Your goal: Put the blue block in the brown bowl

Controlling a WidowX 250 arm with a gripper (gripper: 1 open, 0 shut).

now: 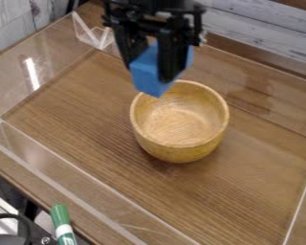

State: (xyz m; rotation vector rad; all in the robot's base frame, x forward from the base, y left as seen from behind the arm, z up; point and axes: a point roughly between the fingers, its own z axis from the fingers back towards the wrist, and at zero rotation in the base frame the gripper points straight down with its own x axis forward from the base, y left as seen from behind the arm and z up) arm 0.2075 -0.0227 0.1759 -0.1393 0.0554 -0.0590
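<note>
**Blue block over the bowl's far rim, not released yet**

Blue block [149,75] is clamped in my gripper [157,67], jaws closed on its sides, hanging clear of the worktop [66,115]. It sits above the upper-left edge of the brown bowl [180,120] as the camera sees it, its lower corner overlapping the rim line. It does not look centred over the hollow yet. The bowl is empty, upright, and well apart from the green marker [61,222] at the bottom edge.

How I'd run this step:
- Carry the block further toward the bowl's middle before opening. A drop from here could clip the thick rim and bounce out.
- Keep the gripper pointing down and the block level, so it falls flat, not on a corner.
- Lower it into the bowl's mouth before letting go. A short drop means less bounce on hard wood.
- Open fully, then lift straight up so the fingers don't drag the block or nudge the bowl.

Height above the rim is hard to judge from this single view, so I'd descend slowly.
</note>
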